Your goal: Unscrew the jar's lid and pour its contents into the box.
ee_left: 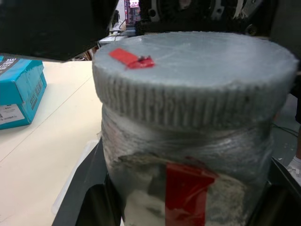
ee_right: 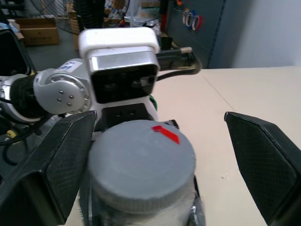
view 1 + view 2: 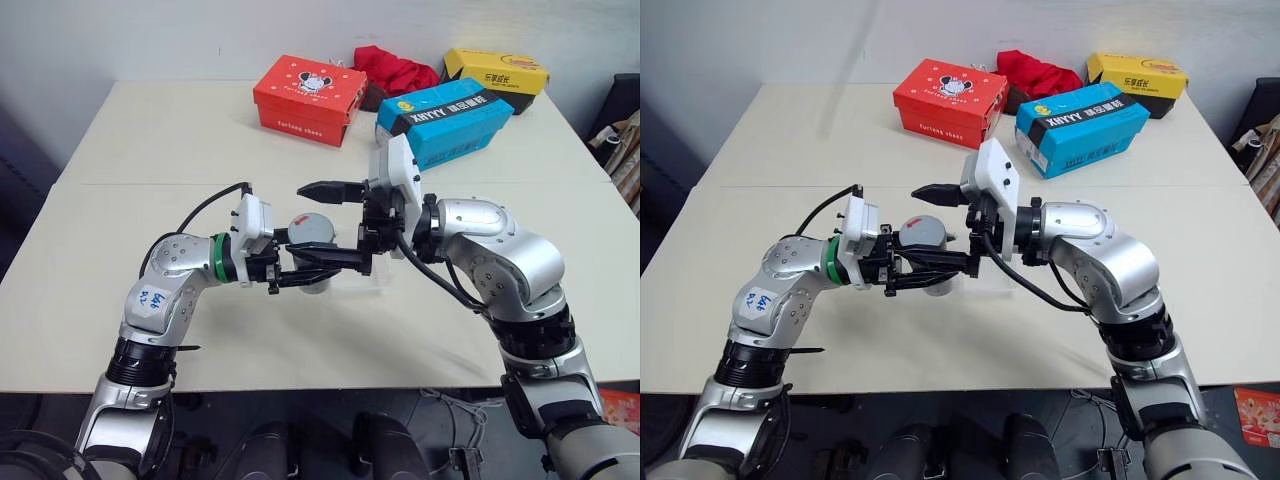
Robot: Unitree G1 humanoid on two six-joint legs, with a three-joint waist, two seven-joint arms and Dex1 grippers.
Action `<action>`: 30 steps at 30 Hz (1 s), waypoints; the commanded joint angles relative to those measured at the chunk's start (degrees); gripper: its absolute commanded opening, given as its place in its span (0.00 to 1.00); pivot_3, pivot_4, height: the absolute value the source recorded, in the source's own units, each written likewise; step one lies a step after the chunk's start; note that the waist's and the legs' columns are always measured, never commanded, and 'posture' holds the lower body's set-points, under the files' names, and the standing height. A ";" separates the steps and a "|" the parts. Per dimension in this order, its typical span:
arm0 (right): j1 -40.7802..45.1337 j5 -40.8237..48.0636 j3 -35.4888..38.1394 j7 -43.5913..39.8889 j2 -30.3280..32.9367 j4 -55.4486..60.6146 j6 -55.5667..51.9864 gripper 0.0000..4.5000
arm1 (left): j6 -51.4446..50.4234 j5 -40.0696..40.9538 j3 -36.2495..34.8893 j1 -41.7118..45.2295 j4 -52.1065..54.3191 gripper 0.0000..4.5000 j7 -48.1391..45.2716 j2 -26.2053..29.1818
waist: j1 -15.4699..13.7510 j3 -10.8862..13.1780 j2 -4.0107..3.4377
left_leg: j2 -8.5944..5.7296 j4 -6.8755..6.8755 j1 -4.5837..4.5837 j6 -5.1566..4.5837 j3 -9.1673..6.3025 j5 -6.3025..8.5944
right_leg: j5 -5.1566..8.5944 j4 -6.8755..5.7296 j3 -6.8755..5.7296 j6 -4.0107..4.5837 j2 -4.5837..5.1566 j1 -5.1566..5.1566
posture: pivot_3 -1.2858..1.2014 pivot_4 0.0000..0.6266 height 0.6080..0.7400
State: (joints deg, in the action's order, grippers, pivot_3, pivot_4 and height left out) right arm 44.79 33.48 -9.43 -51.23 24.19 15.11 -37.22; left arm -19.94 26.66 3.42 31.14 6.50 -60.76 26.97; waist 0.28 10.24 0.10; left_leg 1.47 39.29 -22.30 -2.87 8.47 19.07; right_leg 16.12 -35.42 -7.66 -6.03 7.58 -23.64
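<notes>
Grey ribbed screw lid [image 1: 193,80], flat, red mark; on clear cylindrical jar [image 1: 188,179], red label strip. Left gripper [image 3: 335,265] clamps jar; right gripper [image 2: 155,165] spread wide, straddling lid.

Silver jointed arms with black cables; behind each black pincer [image 3: 318,268] sits a white camera block [image 3: 252,222]; the left wrist wears a green ring [image 3: 217,258].

jar [image 1: 188,188]: base cut off | contents: hidden | box [image 3: 378,272]: mostly hidden behind arms
</notes>
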 commanded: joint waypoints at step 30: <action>-2.21 5.48 4.34 -8.21 3.19 -0.36 1.75 0.99 | -0.22 0.92 -0.23 -0.44 3.22 0.52 0.38 0.49 | -0.01 0.00 0.00 | 0.01 0.00 0.00 -0.01 0.00 0.00 | 0.00 0.00 0.01 0.00 0.00 0.00 | 0.52 0.24 1.00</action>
State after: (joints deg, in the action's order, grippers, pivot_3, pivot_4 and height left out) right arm 42.04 38.27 -6.04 -59.51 27.88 12.81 -36.31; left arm -20.62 26.67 3.45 30.91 7.70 -60.17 27.17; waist 0.27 10.24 0.10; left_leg 1.48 39.29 -22.29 -2.88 8.47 19.06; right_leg 16.12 -35.42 -7.65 -6.03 7.59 -23.64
